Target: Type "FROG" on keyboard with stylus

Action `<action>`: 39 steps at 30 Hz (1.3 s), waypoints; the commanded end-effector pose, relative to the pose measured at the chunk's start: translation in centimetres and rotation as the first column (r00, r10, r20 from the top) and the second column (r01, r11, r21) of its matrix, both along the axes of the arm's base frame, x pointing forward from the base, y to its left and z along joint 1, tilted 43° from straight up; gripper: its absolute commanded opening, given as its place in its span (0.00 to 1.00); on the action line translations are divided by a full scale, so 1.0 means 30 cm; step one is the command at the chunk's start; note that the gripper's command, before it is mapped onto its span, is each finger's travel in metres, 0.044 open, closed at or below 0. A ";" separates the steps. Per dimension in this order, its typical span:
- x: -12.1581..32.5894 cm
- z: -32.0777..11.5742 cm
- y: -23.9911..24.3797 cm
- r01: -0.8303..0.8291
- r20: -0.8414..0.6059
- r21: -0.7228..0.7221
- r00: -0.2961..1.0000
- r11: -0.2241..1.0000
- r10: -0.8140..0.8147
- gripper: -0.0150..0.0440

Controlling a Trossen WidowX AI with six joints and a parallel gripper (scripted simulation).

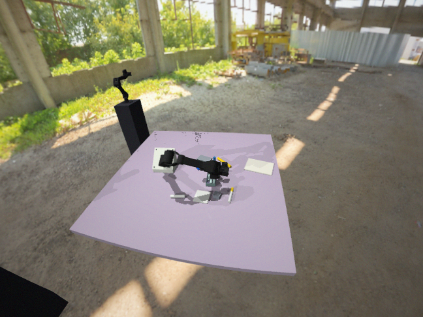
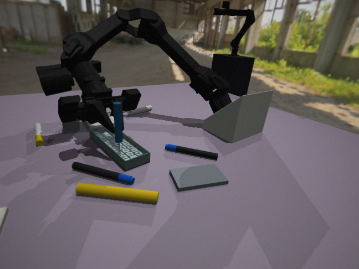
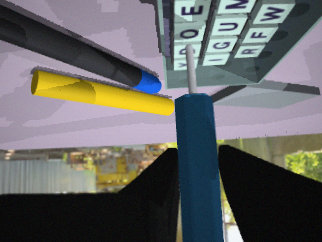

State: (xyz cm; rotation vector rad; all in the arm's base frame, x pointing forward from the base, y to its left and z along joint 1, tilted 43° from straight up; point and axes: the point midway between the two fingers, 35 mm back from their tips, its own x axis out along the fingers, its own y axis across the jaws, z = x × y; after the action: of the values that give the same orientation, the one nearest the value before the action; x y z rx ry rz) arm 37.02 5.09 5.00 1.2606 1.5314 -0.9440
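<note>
Between the fingertips of the gripper (image 2: 117, 127) (image 3: 199, 165), pinched from both sides, stands the blue stylus (image 2: 118, 121) (image 3: 197, 160); its long axis runs close to upright, the thin metal tip pointing down at the keyboard (image 2: 137, 161) (image 3: 215, 80), the blunt end up; in the wrist view the tip overlaps a key near the O, in the row that also shows E, though whether it touches cannot be told.

Below the hand the keyboard lies flat, its lettered keys facing up, G, U, I, R, F and W legible; just beside it rests a black marker with a blue cap (image 2: 101, 172) (image 3: 90, 55), and next to that a thick yellow marker (image 2: 117, 192) (image 3: 100, 94); on the keyboard's other side lie a second blue-capped black marker (image 2: 191, 151) and a flat grey slab (image 2: 200, 177) (image 3: 270, 97).

Farther from the hand, a white marker with a yellow end (image 1: 230, 195) (image 2: 38, 134) lies on the pale lilac table (image 1: 191, 228) (image 2: 261, 217); beyond the table spreads a dusty floor, with concrete pillars, greenery and a corrugated metal fence (image 1: 344, 45).
</note>
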 end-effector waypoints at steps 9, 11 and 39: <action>0.003 -0.015 -0.013 -0.006 0.003 -0.002 1.000 1.000 0.006 0.39; 0.003 -0.017 -0.015 -0.006 0.003 -0.002 1.000 1.000 0.006 0.39; -0.012 0.073 0.067 -0.006 0.003 0.000 1.000 1.000 0.006 0.39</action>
State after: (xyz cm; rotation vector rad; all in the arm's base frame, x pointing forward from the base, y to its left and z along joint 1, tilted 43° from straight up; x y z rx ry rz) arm 36.70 6.98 6.90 1.2482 1.5336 -0.9326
